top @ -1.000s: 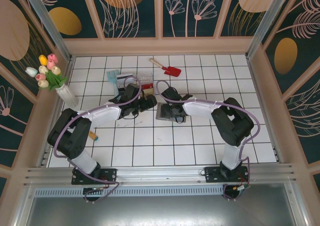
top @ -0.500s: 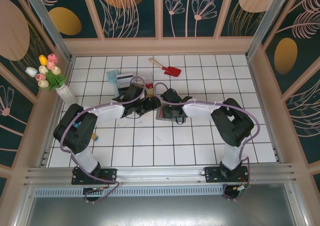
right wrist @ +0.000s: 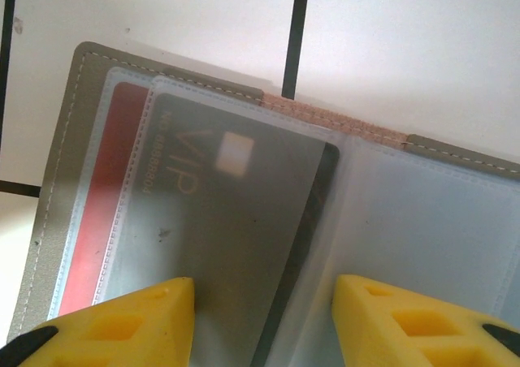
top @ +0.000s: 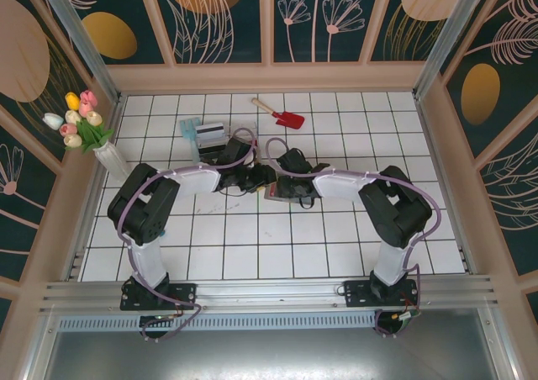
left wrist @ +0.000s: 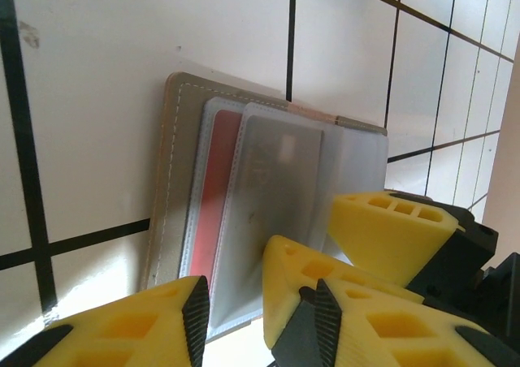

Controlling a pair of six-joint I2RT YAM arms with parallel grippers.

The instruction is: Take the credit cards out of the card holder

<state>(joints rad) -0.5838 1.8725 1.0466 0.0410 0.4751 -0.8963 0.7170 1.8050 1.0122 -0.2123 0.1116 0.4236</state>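
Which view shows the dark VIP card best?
Right wrist view: the dark card is close, its VIP lettering readable. Left wrist view shows it smaller and blurred; top view, too small to tell.

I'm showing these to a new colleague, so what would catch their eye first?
Probably the bright yellow fingers of the left gripper and right gripper, close together at the open card holder in the middle of the tiled table. Through its clear pockets show a grey VIP card overlapping a red card. At the table's left edge stands a vase of tulips.
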